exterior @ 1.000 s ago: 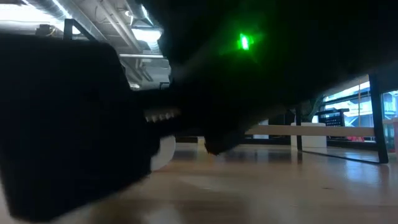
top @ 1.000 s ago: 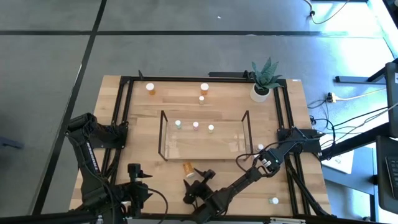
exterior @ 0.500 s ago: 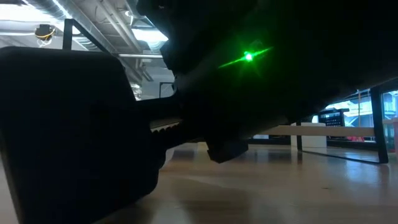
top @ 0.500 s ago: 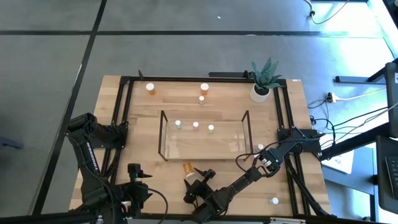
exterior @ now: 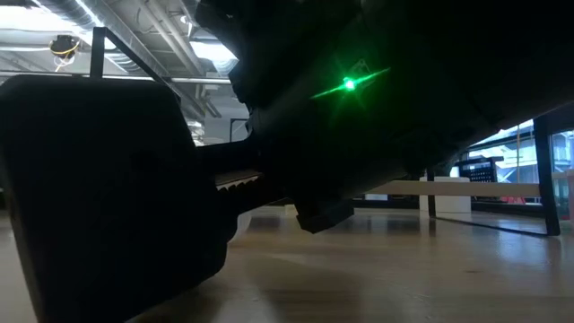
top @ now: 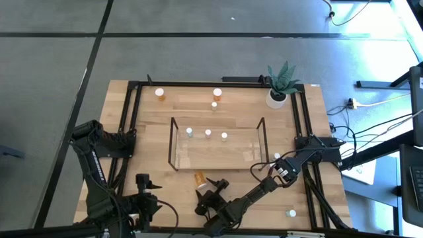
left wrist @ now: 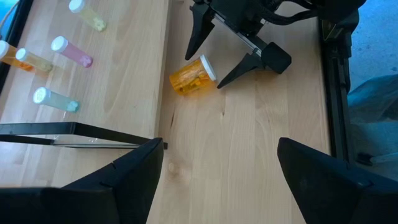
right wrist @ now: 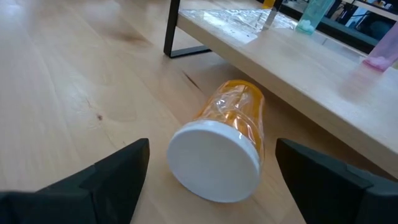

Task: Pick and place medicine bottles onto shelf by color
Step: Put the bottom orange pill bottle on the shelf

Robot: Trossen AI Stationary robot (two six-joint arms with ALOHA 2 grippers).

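An orange medicine bottle [top: 199,177] with a white cap lies on its side on the table, just in front of the shelf's near edge [top: 218,168]. My right gripper [top: 207,187] is open and low over the table. Its fingers stand on either side of the bottle's cap end [right wrist: 214,163] without touching it. In the left wrist view, the same bottle [left wrist: 191,76] lies at the fingertips. Three small bottles [top: 207,132] stand on the shelf. My left gripper [left wrist: 217,186] hangs open above the table's near left part, holding nothing.
Two orange bottles [top: 159,93] [top: 217,93] and a small one [top: 214,104] stand beyond the shelf. White bottles sit at the right [top: 276,157] and the near right [top: 291,213]. A potted plant [top: 277,92] stands in the far right corner. Black frame rails [top: 132,132] border the table.
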